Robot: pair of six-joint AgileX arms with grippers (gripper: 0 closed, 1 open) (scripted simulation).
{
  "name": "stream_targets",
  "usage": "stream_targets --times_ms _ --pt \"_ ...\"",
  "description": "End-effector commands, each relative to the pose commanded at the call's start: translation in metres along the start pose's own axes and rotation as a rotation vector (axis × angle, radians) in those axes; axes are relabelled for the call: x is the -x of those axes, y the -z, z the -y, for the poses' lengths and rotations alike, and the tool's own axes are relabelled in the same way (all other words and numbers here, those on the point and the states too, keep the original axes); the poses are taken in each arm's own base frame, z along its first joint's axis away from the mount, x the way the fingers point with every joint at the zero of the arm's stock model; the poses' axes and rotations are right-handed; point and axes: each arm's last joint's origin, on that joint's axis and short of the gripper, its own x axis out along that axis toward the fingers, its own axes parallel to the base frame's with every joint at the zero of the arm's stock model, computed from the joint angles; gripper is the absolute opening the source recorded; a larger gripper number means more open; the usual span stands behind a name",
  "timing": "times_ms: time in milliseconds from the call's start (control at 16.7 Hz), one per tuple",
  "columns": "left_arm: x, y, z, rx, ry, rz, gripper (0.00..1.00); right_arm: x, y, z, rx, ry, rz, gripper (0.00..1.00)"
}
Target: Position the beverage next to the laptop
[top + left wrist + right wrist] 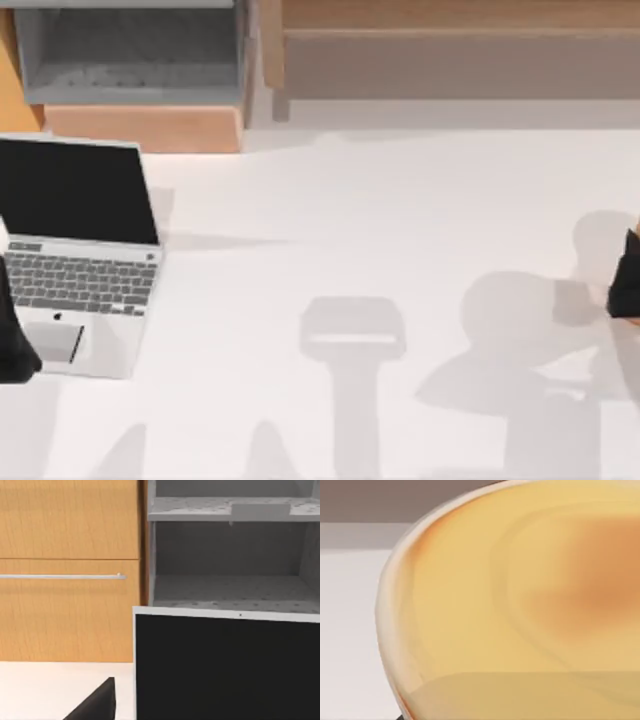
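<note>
The laptop (82, 255) lies open at the table's left side, its black screen toward the back and its trackpad toward the front. The left wrist view has that black screen (227, 667) close up. My left gripper (15, 330) is a dark shape at the left edge, against the laptop's front left corner. The beverage (520, 610) sits very near the right wrist camera, its pale orange-yellow round top taking up most of that view. My right gripper (627, 275) is a dark shape at the table's right edge, far from the laptop.
A grey-lined wooden box (130, 60) stands behind the laptop, and a long wooden shelf (450, 50) runs along the back. The left wrist view has a wooden drawer front with a metal handle (62, 576). White table (350, 220) spreads between the arms.
</note>
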Motion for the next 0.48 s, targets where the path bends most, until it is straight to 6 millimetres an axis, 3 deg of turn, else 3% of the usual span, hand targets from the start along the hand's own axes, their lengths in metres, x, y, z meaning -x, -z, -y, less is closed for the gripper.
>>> stream_targets --times_ms 300,480 --pt "0.000 0.000 0.000 0.000 0.000 0.000 1.00 0.000 0.000 0.000 -0.001 0.000 -0.001 0.00" --pt "0.000 0.000 0.000 0.000 0.000 0.000 1.00 -0.007 -0.017 -0.004 -0.013 0.004 0.061 0.00"
